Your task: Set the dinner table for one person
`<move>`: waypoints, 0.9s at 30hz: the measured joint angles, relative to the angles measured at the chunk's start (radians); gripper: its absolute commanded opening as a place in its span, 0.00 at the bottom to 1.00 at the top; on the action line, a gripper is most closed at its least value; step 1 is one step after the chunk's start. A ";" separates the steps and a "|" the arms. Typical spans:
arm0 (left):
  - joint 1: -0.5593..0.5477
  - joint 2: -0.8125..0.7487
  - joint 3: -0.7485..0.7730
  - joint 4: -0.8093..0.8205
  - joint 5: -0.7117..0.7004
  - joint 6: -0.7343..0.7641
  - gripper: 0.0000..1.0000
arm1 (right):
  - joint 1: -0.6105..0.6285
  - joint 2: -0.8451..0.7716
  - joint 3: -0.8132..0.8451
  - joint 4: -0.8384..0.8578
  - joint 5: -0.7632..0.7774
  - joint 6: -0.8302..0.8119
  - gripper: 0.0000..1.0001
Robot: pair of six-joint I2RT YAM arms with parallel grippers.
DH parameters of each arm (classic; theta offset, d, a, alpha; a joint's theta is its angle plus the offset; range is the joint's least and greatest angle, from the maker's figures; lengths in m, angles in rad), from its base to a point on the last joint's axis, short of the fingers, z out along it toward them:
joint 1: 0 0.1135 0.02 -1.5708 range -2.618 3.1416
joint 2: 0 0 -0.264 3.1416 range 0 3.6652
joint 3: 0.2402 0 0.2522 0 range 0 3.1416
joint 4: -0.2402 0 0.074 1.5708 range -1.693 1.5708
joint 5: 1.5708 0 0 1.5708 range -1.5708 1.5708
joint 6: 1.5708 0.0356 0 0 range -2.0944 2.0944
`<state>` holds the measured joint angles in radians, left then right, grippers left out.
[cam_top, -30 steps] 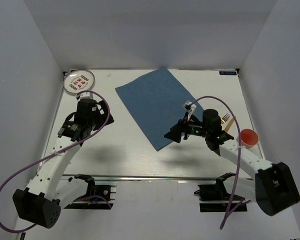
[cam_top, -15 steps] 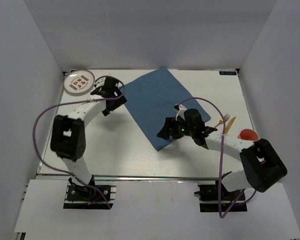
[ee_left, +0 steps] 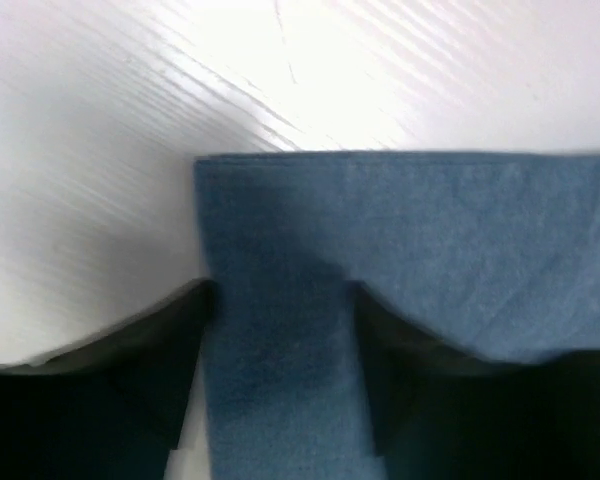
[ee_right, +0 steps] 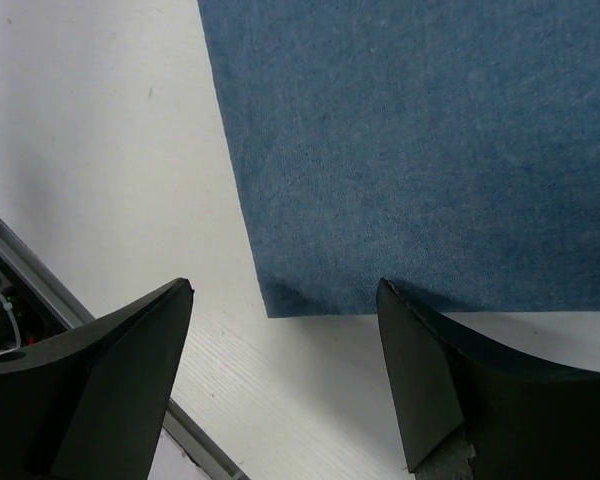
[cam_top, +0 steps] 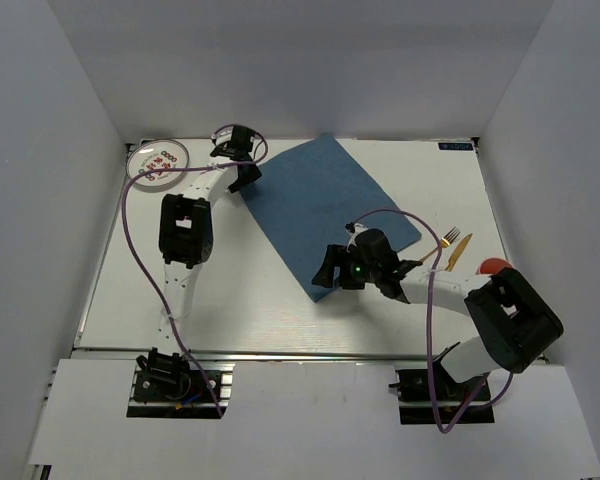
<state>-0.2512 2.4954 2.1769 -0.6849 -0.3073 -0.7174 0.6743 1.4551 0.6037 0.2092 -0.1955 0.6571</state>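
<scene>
White faint-grained dinner table (cam_top: 230, 290) | flat rectangular blue cloth placemat (cam_top: 320, 200)

The left arm (cam_top: 185, 232) reaches far out towards the far left corner of the bench. The left gripper (cam_top: 246, 178) points down, its jaws a little apart. The right arm (cam_top: 442, 290) lies low, bent across towards the middle, nearer the front edge. The right gripper (cam_top: 327, 272) is spread wide.
</scene>
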 measured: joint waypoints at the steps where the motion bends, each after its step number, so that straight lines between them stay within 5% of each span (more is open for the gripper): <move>1: 0.003 0.000 -0.002 -0.002 0.000 -0.001 0.37 | 0.004 0.006 0.000 0.002 0.001 0.002 0.79; 5: 0.014 -0.001 -0.025 0.017 0.002 0.003 0.00 | 0.018 0.056 0.008 0.003 0.010 0.010 0.69; 10: 0.018 -0.023 -0.066 0.048 0.005 0.011 0.00 | 0.019 0.150 0.082 0.007 0.033 0.050 0.45; 13: 0.018 -0.071 -0.151 0.072 -0.009 0.000 0.00 | 0.010 0.215 0.143 -0.010 0.069 0.085 0.04; 14: 0.018 -0.103 -0.200 0.072 -0.015 -0.007 0.00 | 0.006 0.244 0.174 -0.036 0.098 0.098 0.00; 25: -0.002 -0.460 -0.741 0.098 0.034 -0.095 0.00 | -0.243 0.408 0.563 -0.412 0.411 0.102 0.00; 27: -0.008 -0.490 -0.792 0.132 0.060 -0.100 0.00 | -0.303 0.407 0.607 -0.468 0.446 0.084 0.66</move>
<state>-0.2592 2.0052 1.3846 -0.5529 -0.2474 -0.8173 0.3714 1.8622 1.2110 -0.2588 0.2504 0.7410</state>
